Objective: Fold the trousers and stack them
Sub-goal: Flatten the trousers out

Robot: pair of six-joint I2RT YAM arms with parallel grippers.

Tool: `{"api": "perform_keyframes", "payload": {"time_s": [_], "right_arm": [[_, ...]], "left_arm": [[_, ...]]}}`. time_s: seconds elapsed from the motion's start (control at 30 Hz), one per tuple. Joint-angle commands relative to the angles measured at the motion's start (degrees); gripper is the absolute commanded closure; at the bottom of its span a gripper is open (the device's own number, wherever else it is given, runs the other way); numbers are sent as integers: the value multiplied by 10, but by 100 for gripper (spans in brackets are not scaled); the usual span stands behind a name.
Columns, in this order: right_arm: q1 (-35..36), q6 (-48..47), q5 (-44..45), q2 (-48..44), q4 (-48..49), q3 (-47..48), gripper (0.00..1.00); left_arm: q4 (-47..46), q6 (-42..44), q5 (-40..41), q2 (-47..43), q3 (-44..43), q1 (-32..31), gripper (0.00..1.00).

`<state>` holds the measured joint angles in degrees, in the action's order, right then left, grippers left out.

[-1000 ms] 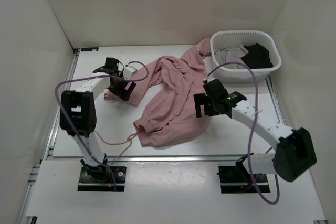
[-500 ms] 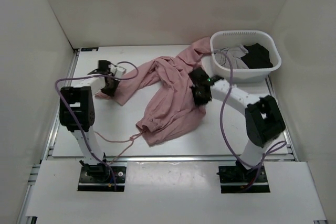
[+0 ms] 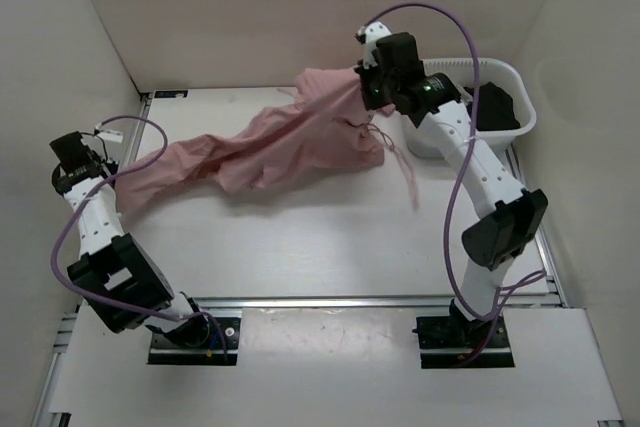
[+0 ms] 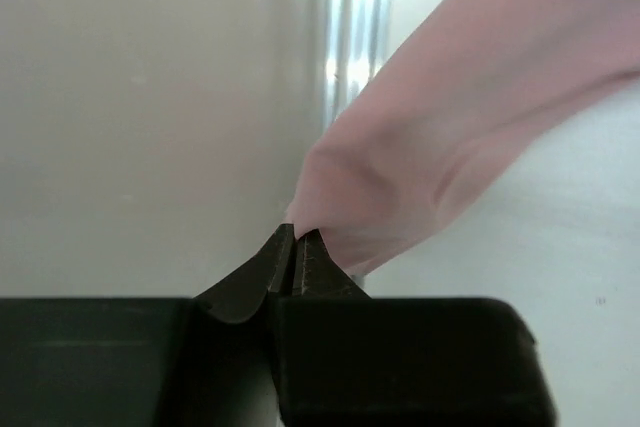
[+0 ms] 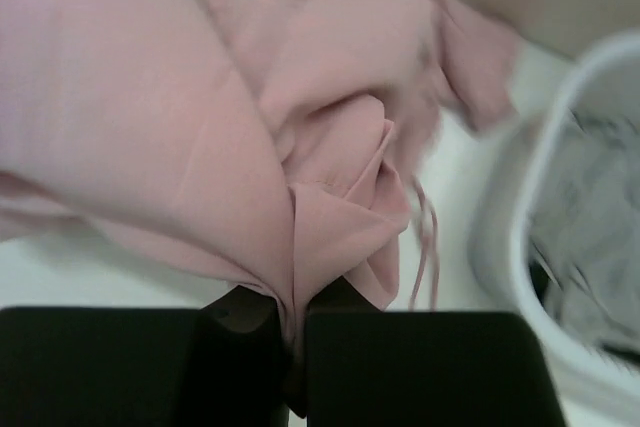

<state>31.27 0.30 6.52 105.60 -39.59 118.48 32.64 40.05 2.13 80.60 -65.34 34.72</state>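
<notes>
- Across the far half of the white table [image 3: 300, 237], the pink fabric trousers [image 3: 270, 147] are drawn out into one long band. It runs from the left edge up toward the far right corner. Both ends are raised and the middle sags down toward the tabletop.
- At the left edge, the left gripper [image 4: 293, 242] has its black fingers pressed tight together on a small pinch of the pink cloth. In the wrist view the fabric bulges out just above the fingertips, with the pale side wall behind it.
- Near the far right corner, the right gripper [image 5: 292, 299] is clamped on a bunched fold of the trousers and holds that end high off the table. Loose folds hang below it.
- A thin pink drawstring [image 5: 436, 247] dangles from this bunched end.
- Just beside the right gripper, a white plastic laundry basket [image 3: 495, 64] stands in the far right corner.
- Inside the basket lie a grey garment [image 5: 600, 227] and a black garment [image 3: 500, 105].
</notes>
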Motion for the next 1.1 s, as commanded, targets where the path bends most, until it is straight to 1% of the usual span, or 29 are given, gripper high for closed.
{"api": "perform_keyframes", "payload": {"time_s": [0.0,0.1,0.13,0.2,0.23,0.27,0.33,0.37,0.47,0.53,0.57,0.6,0.63,0.67,0.7,0.73,0.77,0.8,0.83,0.87,0.9,0.97,1.0,1.03,1.07], "right_arm": [[-62,-35,91,-42,-43,-88,100],[-85,-40,111,-48,-49,-89,100],[-85,-40,111,-43,-54,-64,100],[-85,-40,101,-43,-82,-29,100],[-68,-40,93,-49,-99,-18,100],[-60,-49,86,-79,-106,-18,100],[-38,-62,103,-115,-130,-25,100],[-38,-62,110,-151,-158,-36,100],[-31,-53,125,-192,-174,-54,100],[-31,-53,105,-182,-163,-54,100],[-31,-53,95,-148,-156,-48,100],[-31,-53,72,-127,-134,-42,99],[-31,-45,58,-76,-120,-27,92],[-31,-38,51,-44,-109,-11,74],[-31,-29,51,-11,-94,10,15],[-45,1,57,54,-94,35,1],[-51,19,84,84,-94,93,1],[-59,36,93,107,-99,118,1],[-60,51,93,121,-99,129,1],[-65,67,84,116,-99,129,1],[-65,67,77,90,-90,110,1],[-65,73,94,50,-85,65,1],[-59,74,108,-4,-85,33,1],[-59,80,123,-37,-79,-52,1],[-53,88,144,-70,-79,-98,1]], "left_arm": [[46,48,-20,0,32,-4,86],[62,29,-55,16,8,-4,86],[85,23,-68,24,-25,-4,86],[115,15,-68,46,-67,-4,86],[143,15,-68,46,-103,3,86],[155,23,-76,46,-116,3,86],[174,46,-89,38,-133,3,86],[188,52,-89,33,-133,3,86],[193,52,-94,27,-138,3,86],[193,37,-94,51,-138,3,86],[193,15,-99,67,-147,3,86],[193,4,-106,107,-167,3,86],[198,-9,-106,130,-181,3,85],[207,-38,-106,155,-200,3,83],[214,-53,-106,183,-248,3,81],[221,-71,-106,238,-276,3,77],[239,-101,-106,267,-305,3,63],[250,-113,-106,292,-364,3,53],[262,-123,-106,337,-394,3,46],[289,-129,-106,353,-420,3,39],[297,-135,-106,361,-455,3,31],[297,-135,-106,346,-455,3,24],[291,-121,-99,332,-447,3,21],[291,-112,-99,317,-417,3,12],[291,-104,-90,283,-398,3,12]]}}
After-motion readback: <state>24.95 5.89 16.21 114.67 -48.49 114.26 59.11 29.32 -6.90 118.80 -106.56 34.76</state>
